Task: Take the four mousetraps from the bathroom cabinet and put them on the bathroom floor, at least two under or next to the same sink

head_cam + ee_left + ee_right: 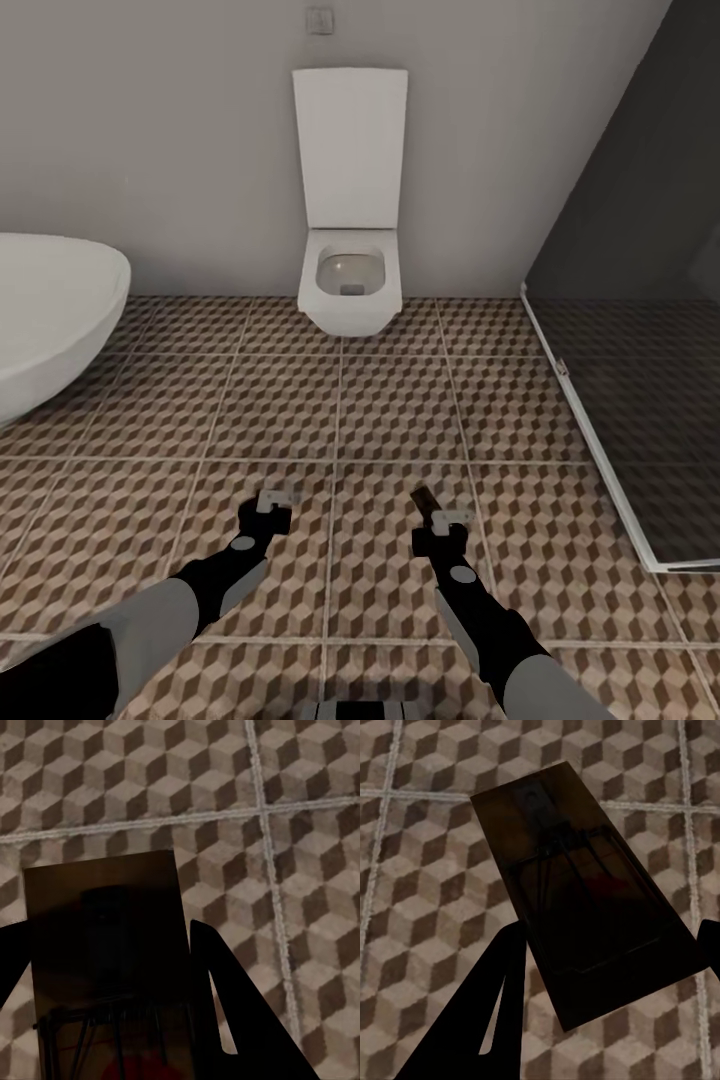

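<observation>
Mousetraps are gripped in both grippers above the bathroom floor (400,400): one (105,945) clamped by the left gripper (277,497), another (577,907) by the right gripper (432,507), long axes running outward from the fingers, toward the toilet (350,290).

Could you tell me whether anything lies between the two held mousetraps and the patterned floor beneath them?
Nothing visible does. Both wrist views show each mousetrap over bare bathroom floor; the toilet and bathtub stand well ahead.
</observation>
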You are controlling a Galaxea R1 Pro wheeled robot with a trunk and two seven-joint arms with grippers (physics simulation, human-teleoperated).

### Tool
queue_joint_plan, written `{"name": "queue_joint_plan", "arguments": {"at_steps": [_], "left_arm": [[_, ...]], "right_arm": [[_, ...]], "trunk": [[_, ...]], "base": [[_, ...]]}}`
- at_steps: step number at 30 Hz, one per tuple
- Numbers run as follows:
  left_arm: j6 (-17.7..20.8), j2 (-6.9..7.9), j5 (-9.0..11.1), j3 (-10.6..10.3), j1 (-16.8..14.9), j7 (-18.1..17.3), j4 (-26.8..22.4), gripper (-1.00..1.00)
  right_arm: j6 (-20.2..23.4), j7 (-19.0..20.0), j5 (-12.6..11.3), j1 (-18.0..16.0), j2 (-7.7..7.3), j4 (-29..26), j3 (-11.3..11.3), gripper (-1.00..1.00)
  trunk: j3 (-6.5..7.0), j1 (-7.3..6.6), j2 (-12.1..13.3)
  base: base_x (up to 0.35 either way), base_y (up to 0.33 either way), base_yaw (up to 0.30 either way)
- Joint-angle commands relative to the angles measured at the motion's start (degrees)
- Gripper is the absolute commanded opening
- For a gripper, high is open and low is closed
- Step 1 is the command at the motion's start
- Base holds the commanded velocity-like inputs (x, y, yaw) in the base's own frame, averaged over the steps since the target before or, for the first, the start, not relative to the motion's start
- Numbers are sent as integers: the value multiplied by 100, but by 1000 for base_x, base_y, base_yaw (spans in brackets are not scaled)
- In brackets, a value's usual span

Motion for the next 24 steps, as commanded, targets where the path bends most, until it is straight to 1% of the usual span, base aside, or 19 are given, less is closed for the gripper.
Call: {"name": "queue_joint_plan", "arguments": {"at_steps": [1,24], "left_arm": [[-10,6,24,-50,-4,53,-13,-100],[-10,6,24,-50,-4,53,-15,-100]], "right_arm": [[-19,-16,-70,-4,-3,1,35,-100],[-19,-16,-70,-4,-3,1,35,-100]], "trunk": [[-31,22,-43],[-656,527,-966]], "base": [[0,0,0],[0,0,0]]}}
